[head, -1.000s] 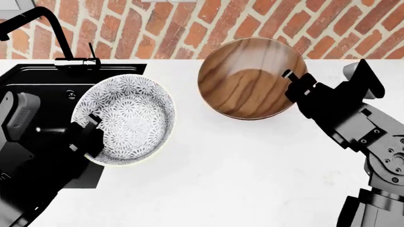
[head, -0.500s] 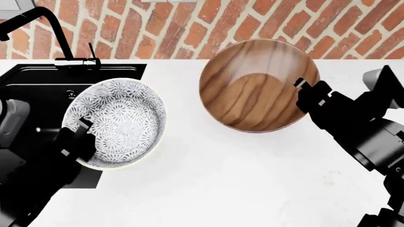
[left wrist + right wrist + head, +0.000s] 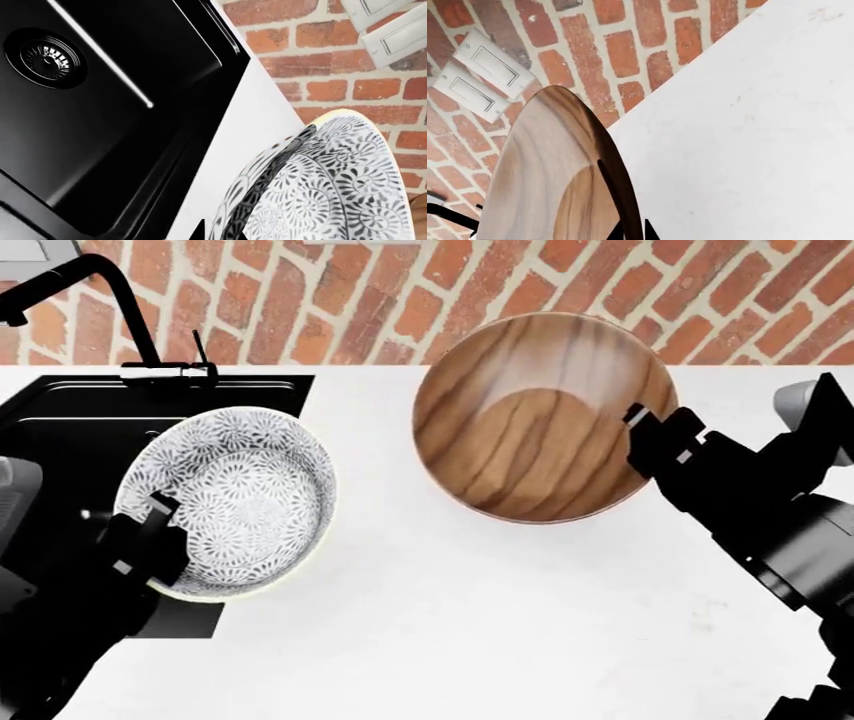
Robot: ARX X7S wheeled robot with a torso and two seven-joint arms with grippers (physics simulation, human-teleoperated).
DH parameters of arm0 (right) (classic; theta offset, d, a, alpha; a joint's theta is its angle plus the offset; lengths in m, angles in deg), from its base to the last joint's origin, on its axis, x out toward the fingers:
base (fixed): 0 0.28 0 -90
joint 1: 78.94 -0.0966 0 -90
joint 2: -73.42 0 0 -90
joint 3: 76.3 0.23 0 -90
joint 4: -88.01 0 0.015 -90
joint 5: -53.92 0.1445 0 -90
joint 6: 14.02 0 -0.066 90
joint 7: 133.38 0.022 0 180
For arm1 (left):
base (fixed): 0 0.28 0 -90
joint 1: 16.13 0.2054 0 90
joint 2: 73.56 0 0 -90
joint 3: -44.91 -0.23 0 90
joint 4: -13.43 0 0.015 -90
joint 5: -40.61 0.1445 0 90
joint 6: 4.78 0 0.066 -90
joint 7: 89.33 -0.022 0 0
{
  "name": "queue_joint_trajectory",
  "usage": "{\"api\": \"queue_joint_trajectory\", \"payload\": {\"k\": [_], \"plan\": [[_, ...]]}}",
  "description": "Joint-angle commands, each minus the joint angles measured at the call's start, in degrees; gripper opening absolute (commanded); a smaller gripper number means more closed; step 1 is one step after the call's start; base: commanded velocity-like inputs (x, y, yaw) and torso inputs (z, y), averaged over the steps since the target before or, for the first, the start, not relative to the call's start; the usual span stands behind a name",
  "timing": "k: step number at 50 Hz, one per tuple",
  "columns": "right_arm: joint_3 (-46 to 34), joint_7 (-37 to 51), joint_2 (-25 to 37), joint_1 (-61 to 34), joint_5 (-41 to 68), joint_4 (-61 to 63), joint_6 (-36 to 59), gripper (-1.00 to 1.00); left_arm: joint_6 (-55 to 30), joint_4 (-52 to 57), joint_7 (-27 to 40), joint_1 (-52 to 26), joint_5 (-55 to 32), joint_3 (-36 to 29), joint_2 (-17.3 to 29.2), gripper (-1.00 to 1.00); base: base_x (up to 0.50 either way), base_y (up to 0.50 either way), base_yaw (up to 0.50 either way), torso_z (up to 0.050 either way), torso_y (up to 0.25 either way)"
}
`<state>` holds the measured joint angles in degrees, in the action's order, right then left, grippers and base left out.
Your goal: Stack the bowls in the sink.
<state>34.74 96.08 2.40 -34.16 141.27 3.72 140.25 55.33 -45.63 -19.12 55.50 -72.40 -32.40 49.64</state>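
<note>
The white floral bowl (image 3: pixel 227 500) hangs tilted over the right edge of the black sink (image 3: pixel 80 440), held by its near rim in my left gripper (image 3: pixel 154 515), which is shut on it. In the left wrist view the same bowl (image 3: pixel 333 190) fills one corner beside the sink basin (image 3: pixel 100 125) and its round drain (image 3: pixel 47 57). The wide wooden bowl (image 3: pixel 541 415) is lifted over the white counter, tilted toward the camera, with my right gripper (image 3: pixel 643 425) shut on its right rim. The right wrist view shows that wooden bowl (image 3: pixel 554 185) edge-on between the fingertips.
A tall black faucet (image 3: pixel 127 310) stands at the sink's back edge. A brick wall (image 3: pixel 534 290) runs behind the white counter (image 3: pixel 467 620). White wall switches (image 3: pixel 484 75) are mounted on the bricks.
The left gripper has carried the floral bowl leftward, further over the sink. The wooden bowl has risen slightly and tilted more toward the camera in the right gripper.
</note>
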Motion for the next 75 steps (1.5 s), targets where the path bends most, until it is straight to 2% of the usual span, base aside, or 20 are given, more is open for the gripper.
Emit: {"api": "queue_joint_trajectory", "payload": {"k": [1, 40, 75], "plan": [[-0.40, -1.03, 0.00, -0.08, 0.35, 0.11, -0.63, -1.00, 1.00, 0.08, 0.40, 0.18, 0.00, 0.59, 0.19, -1.00, 0.00, 0.17, 0.00, 0.000, 0.000], [-2.91, -3.28, 0.71, 0.10, 0.07, 0.11, -1.06, -1.00, 1.93, 0.75, 0.27, 1.16, 0.22, 1.13, 0.83, -1.00, 0.00, 0.13, 0.00, 0.000, 0.001], [-4.72, -5.70, 1.40, 0.33, -2.29, -1.61, -2.88, -1.00, 2.29, -0.32, 0.07, 0.05, 0.72, -0.34, 0.91, -1.00, 0.00, 0.28, 0.00, 0.000, 0.001]]}}
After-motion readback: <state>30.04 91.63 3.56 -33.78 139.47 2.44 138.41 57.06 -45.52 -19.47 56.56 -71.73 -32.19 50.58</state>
